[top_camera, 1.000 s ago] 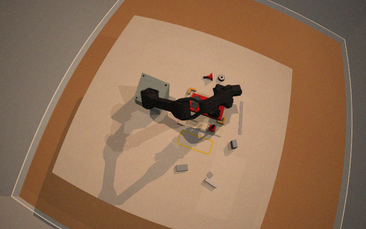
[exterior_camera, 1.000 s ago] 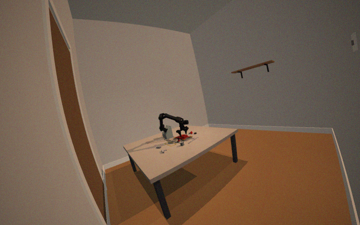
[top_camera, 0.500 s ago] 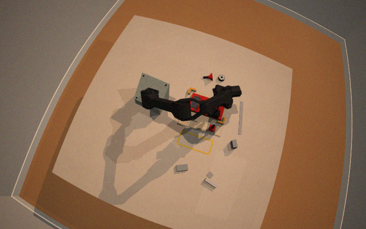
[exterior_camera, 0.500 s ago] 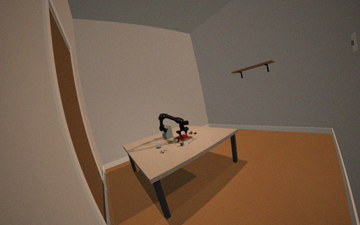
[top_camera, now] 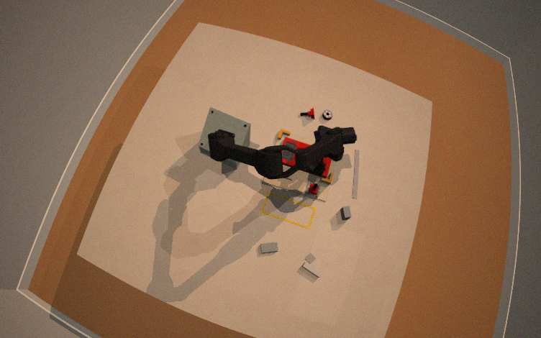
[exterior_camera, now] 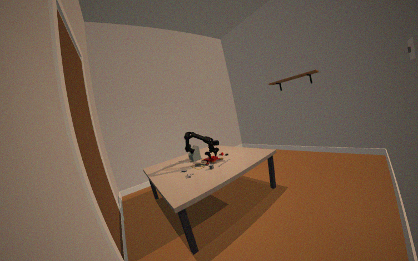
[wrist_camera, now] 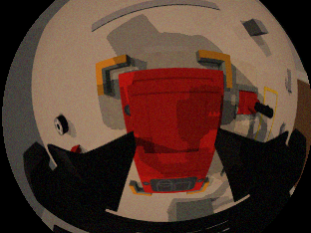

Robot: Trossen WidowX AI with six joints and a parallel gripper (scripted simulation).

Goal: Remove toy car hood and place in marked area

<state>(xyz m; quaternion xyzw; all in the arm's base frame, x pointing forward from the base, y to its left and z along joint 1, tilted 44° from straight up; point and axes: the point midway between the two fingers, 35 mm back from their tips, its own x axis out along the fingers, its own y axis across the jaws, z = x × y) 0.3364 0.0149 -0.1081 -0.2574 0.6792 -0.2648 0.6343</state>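
Hood [wrist_camera: 174, 105] still on toy car [top_camera: 293, 158] [exterior_camera: 212, 160] [wrist_camera: 171, 161], nothing delivered; gripper [top_camera: 321, 165] [exterior_camera: 212, 156] [wrist_camera: 175, 134] straddles the car, jaws wide, holding nothing; grip, lift, placement in yellow marked area [top_camera: 284, 219] [exterior_camera: 198, 169] [wrist_camera: 270, 90] (wrist view, about 3 o'clock of car) and release remain.

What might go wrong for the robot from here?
The gripper is open astride the red toy car, so closing might drag the whole car rather than the hood. Swinging toward the yellow outline, it could knock the small red part beside the car.
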